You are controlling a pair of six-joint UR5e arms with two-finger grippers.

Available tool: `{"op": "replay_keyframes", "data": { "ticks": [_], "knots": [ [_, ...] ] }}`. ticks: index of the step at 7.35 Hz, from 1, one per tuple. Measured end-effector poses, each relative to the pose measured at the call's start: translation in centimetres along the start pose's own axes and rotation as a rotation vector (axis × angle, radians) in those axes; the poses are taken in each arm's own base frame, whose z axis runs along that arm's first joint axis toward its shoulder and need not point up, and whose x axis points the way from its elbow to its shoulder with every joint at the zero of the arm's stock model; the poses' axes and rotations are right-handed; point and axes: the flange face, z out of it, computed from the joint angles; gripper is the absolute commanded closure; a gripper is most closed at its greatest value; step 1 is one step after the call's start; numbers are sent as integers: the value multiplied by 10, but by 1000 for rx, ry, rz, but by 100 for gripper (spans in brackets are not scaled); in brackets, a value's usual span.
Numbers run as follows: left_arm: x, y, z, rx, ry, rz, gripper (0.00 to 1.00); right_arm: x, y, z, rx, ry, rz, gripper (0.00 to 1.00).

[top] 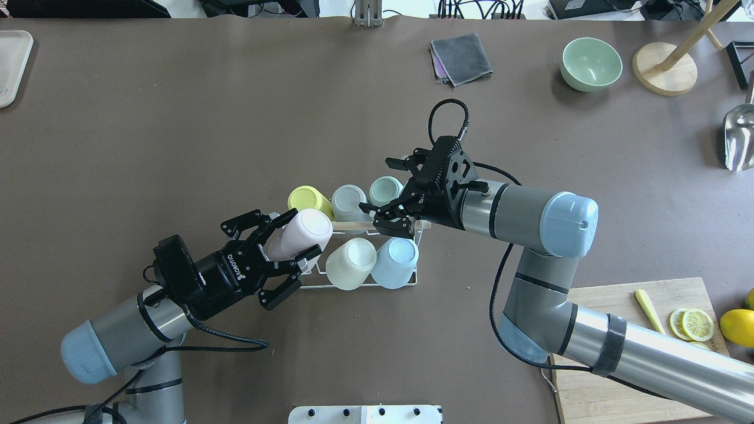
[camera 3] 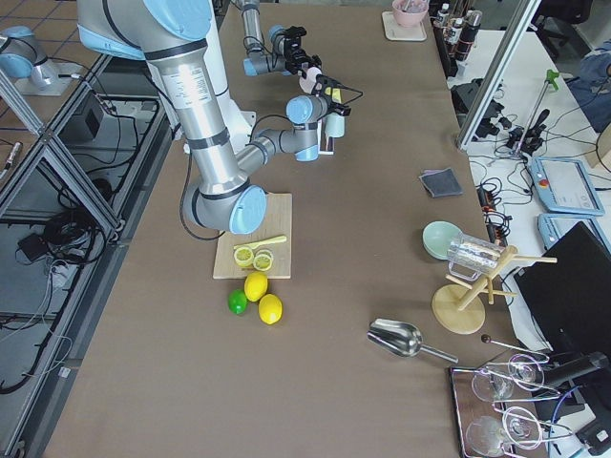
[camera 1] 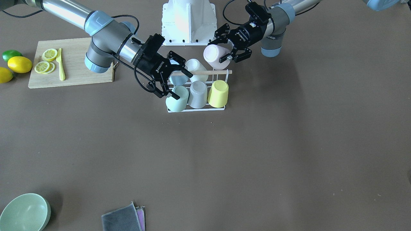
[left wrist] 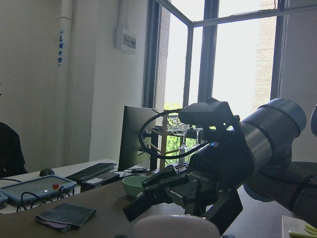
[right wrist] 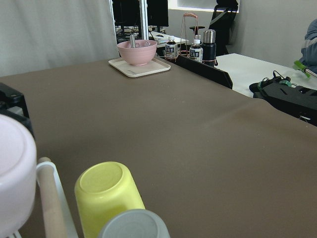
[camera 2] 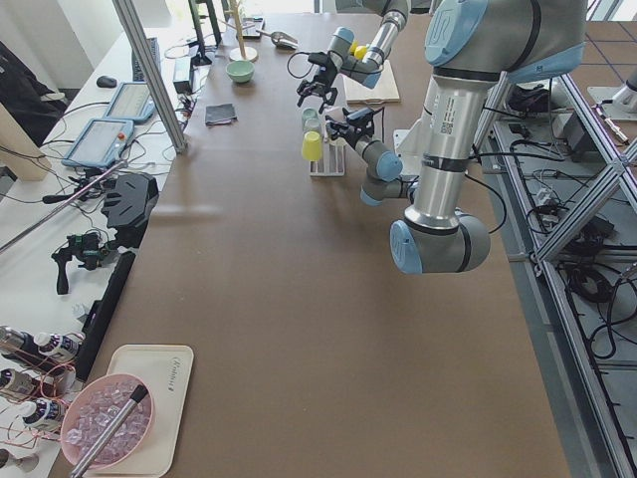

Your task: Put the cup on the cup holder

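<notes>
The cup holder (camera 1: 196, 110) is a white wire rack with a wooden rod (top: 353, 224) across its top, standing mid-table. Yellow (camera 1: 219, 93), grey (camera 1: 197, 93), mint (camera 1: 177, 99), light blue (top: 396, 262) and cream (top: 351, 263) cups hang upside down on its prongs. My left gripper (top: 301, 233) is shut on a pale pink cup (camera 1: 214, 56), held tilted over the rack's end next to the cream cup. My right gripper (top: 380, 189) is open and empty, hovering over the rack's other end. The right wrist view shows the yellow cup (right wrist: 106, 196) and the rod (right wrist: 49, 198).
A wooden cutting board (camera 1: 77, 69) with lemon slices and a yellow knife lies by my right arm, with lemons (camera 1: 20, 64) and a lime beyond. A green bowl (camera 1: 24, 211) and a folded grey cloth (camera 1: 123, 218) sit at the far edge.
</notes>
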Motion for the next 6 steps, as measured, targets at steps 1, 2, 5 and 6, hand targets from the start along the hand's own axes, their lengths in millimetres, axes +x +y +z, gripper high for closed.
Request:
{"op": "replay_keyframes", "data": {
  "ticks": [1,2,5,6],
  "knots": [
    [-2,5,-3,1,1,-1,100,0,0,0,0,0,3,0],
    [-3,8,-4,1,2,-1,100,0,-1,0,2,-1,8,0],
    [-3,16,-6,-11,1,4,2,-6,-14,-6,-15,-4,54,0],
    [-4,19,-7,-14,0,13,2,-12,-29,-12,-48,-1,68,0]
  ]
}}
